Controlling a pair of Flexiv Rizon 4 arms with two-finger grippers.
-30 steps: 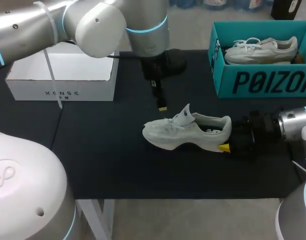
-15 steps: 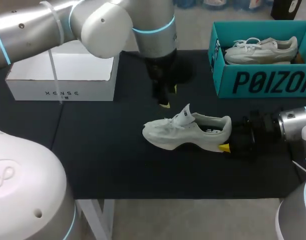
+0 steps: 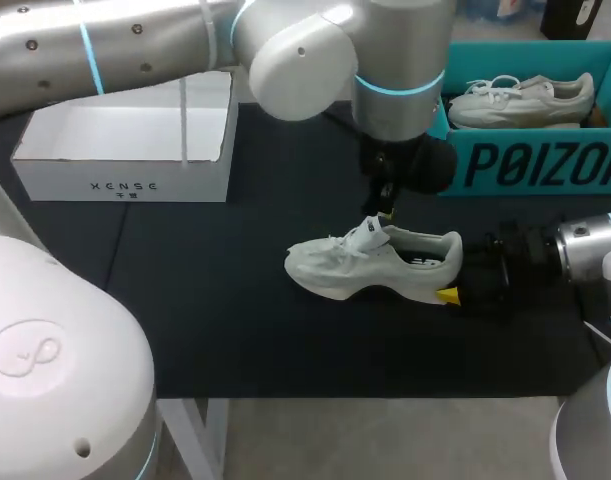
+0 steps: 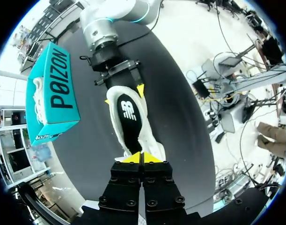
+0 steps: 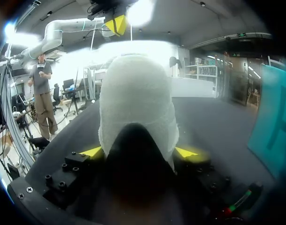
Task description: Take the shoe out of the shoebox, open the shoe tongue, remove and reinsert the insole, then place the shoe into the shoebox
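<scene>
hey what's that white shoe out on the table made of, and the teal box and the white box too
The shoe: its upper looks like matte white knit mesh, with a fine weave showing at the heel; the sole is probably smooth foam or rubber. The teal box: printed cardboard with a slight sheen and thin walls. The white box: likely matte cardboard, with thin flat walls.

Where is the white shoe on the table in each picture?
Head view: the shoe lies in the middle of the black table.
Left wrist view: the shoe is just ahead of the left gripper.
Right wrist view: its heel sits between the fingers of the right gripper.
Shared landmark: the teal shoebox, seen in all three.
</scene>
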